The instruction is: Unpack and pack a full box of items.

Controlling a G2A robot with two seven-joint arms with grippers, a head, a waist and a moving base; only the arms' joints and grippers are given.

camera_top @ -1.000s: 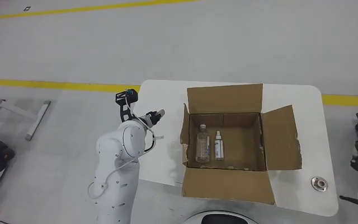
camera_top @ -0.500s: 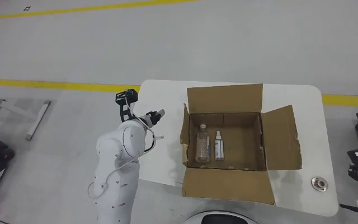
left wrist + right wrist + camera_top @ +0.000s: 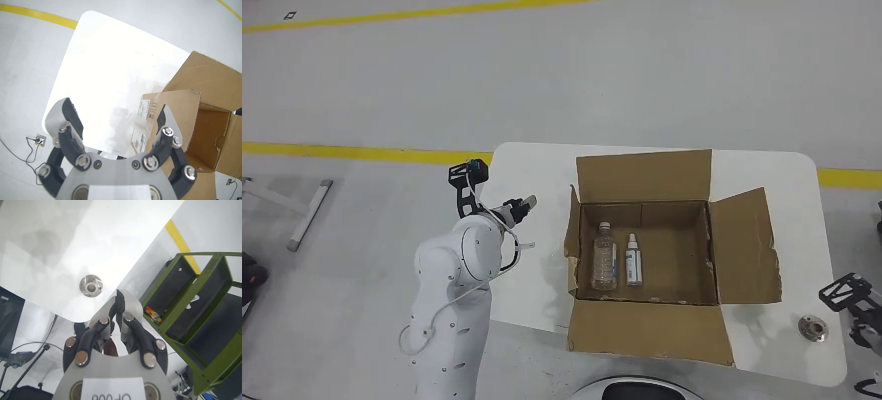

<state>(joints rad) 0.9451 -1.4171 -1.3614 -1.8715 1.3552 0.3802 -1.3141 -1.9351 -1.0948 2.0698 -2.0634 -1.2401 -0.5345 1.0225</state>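
Grey floor (image 3: 542, 70) with a yellow line (image 3: 342, 152) surrounds the white table (image 3: 542, 160), where the box (image 3: 642, 178) stands with all four flaps spread. Two bottles lie side by side on the box floor against its left wall: a clear one (image 3: 604, 257) and a slimmer spray bottle (image 3: 633, 258).

Over the last second only the right arm has moved. It has come in from beyond the box's right flap and now sits near the table edge. The right end effector (image 3: 118, 298) is empty, its fingers pressed together, just beside a metal flange (image 3: 91, 288) that lies on the table right of the box.

The left end effector (image 3: 115, 111) has stayed put, well left of the box. Its fingers are spread wide and hold nothing. Neither bottle has shifted.

The right arm appears to be starting its approach, so unpacking has probably not resumed. Before it can lift a bottle, it will need to open its fingers and clear the raised right flap.
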